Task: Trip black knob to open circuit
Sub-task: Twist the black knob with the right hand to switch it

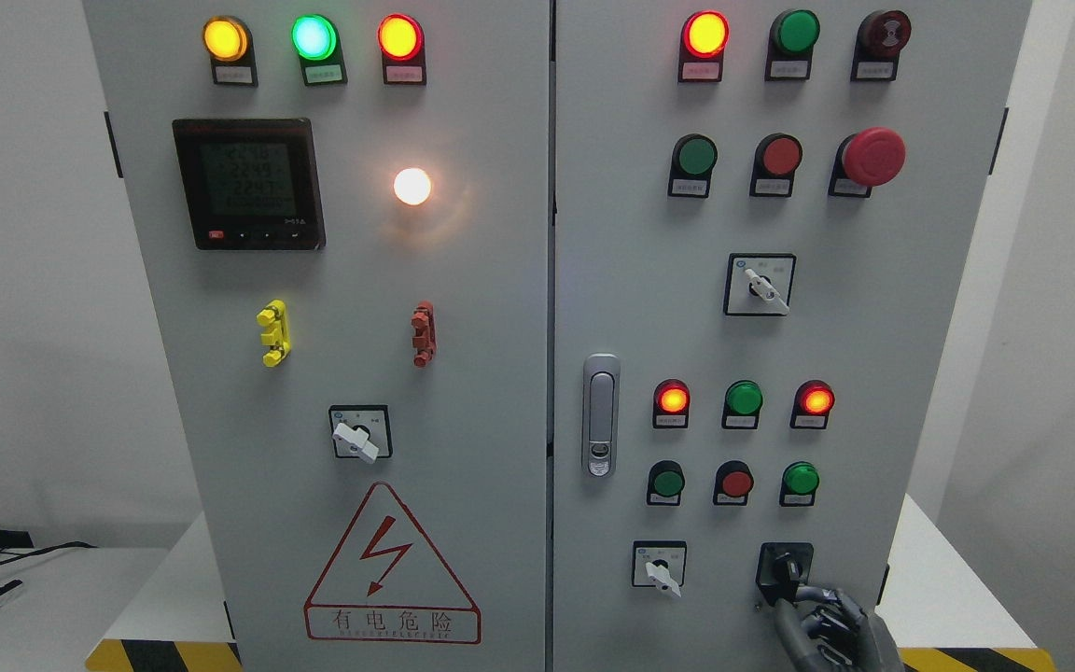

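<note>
Though small and half hidden by fingertips, black knob [785, 567] sits at bottom right of right cabinet door [873, 327], on a black square plate, just right of white selector switch [661, 569] and below green lamp [800, 480]. Right hand [827, 627] comes up from lower right, fingers [791, 623] curled up toward knob, tips at or just under its lower edge (contact probable, firm pinch not clear; cannot tell for sure). Left hand not in view.

Handling, as a judgement: rigid plastic rotary handle, fixed to panel, so no lifting, only twist about its axis. Prob. spring-detented w/ a stiff snap, needs firm torque, not force into door. Smooth surface, may slip under metal fingers. Best hold: pinch across the raised bar of knob, thumb vs. index on opp. flats, close to base. Not fragile, but side load could skid off onto plate.
</note>
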Tool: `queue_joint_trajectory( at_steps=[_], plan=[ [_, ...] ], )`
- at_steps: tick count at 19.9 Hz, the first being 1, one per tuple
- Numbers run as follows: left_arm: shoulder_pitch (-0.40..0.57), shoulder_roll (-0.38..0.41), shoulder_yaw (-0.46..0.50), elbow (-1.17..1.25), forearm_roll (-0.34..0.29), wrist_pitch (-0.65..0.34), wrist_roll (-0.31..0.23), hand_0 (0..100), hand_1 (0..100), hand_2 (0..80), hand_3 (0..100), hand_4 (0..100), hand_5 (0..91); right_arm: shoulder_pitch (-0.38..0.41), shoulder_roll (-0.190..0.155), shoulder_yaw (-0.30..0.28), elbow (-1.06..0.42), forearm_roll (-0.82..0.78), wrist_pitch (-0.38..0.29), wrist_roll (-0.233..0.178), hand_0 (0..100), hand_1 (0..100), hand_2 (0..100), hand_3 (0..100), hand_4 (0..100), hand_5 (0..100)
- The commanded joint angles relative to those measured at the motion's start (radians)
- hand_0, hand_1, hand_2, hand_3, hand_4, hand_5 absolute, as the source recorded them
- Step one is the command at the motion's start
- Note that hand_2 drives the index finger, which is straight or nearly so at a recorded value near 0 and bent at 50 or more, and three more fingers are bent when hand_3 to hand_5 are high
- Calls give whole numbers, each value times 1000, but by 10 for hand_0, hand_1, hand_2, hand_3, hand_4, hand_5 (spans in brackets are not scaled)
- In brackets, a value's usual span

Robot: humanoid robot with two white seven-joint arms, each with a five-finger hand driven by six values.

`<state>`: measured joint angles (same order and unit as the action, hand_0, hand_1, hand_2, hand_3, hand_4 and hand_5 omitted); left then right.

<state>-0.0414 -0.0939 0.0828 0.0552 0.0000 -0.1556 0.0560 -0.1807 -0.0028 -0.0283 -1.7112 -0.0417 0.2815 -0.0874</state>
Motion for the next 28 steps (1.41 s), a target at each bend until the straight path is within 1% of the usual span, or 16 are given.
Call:
queue_joint_trajectory(
  at_steps=[1,7,10,14,18,28],
  plan=[
    [0,0,0,0,-31,-1,-1,120,389,0,0,0,0,6,-13,14,-24,3,2,0,540,762,456,830,746,765],
    [0,-1,0,0,-31,-1,-1,120,389,0,0,0,0,9,-13,19,-31,3,2,0,540,762,456,831,746,765],
    [0,0,0,0,-31,-1,-1,120,389,0,0,0,0,9,0,19,-34,3,5,0,539,762,456,831,746,765],
    [0,0,0,0,-31,-1,-1,120,389,0,0,0,0,9,6,19,-39,2,5,1,539,764,456,830,747,765],
    [0,0,0,0,-31,-1,-1,120,389,0,0,0,0,9,6,31,-44,0,8,5,539,766,455,830,748,764],
    [0,0,0,0,-31,-1,-1,120,389,0,0,0,0,12,7,37,-44,-3,10,8,541,767,450,830,749,763]
  ],
)
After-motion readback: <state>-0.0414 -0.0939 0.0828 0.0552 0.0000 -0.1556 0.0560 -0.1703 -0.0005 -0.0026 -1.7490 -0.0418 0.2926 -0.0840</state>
